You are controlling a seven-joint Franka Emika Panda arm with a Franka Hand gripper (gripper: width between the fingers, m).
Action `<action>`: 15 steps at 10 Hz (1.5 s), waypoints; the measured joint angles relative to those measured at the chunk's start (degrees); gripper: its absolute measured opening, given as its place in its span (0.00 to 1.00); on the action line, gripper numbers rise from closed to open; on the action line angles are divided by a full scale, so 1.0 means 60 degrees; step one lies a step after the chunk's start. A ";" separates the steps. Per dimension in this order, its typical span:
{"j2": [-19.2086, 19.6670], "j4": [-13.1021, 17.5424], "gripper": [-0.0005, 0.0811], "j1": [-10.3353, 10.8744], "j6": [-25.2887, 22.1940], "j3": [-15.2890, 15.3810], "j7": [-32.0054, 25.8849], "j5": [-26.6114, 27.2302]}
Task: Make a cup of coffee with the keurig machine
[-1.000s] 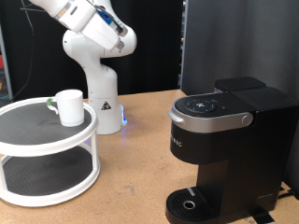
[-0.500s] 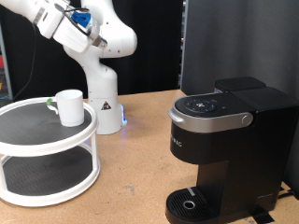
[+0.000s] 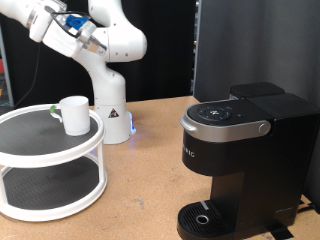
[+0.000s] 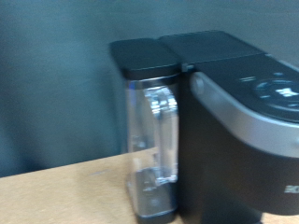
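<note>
exterior view: the white robot arm [image 3: 100,45] stands at the back edge of the wooden table [image 3: 150,160], its upper links swung up toward the top left corner of the picture. the gripper is in frame there, but its fingers do not show in the wrist view, so i cannot tell whether the claw is released or clenched.

the keurig machine [image 3: 240,150] sits near the table's front right corner, lid down, drip tray bare. it looks heavy and rigid, likely to stay put; the silver-grey handle band [image 3: 235,127] seems the place to take hold. the wrist view looks at its clear water tank [image 4: 154,149] from the side.

a white two-tier round stand [image 3: 50,165] fills the left edge. the cup [image 3: 73,114] rests upright on its upper tier, handle facing left. glazed ceramic, so probably light, stiff, slippery and breakable; rim or handle would suit a pinch. it lies well below the raised arm, with nothing touching it.
</note>
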 joint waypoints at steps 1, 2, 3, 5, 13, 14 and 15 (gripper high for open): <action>-0.0078 0.0065 0.01 -0.0082 -0.0664 -0.0368 -0.0403 -0.0513; -0.0113 0.0176 0.01 -0.0138 -0.1276 -0.0715 -0.0775 -0.1063; -0.0137 0.0292 0.01 -0.0217 -0.1715 -0.1007 -0.1070 -0.1547; -0.0234 0.0415 0.01 -0.0483 -0.1949 -0.1401 -0.1355 -0.2059; -0.0411 0.0556 0.01 -0.0889 -0.1711 -0.1544 -0.1400 -0.2300; -0.0409 0.0588 0.01 -0.0888 -0.1733 -0.1569 -0.1397 -0.2292; -0.0408 0.0603 0.01 -0.0888 -0.1740 -0.1600 -0.1397 -0.2292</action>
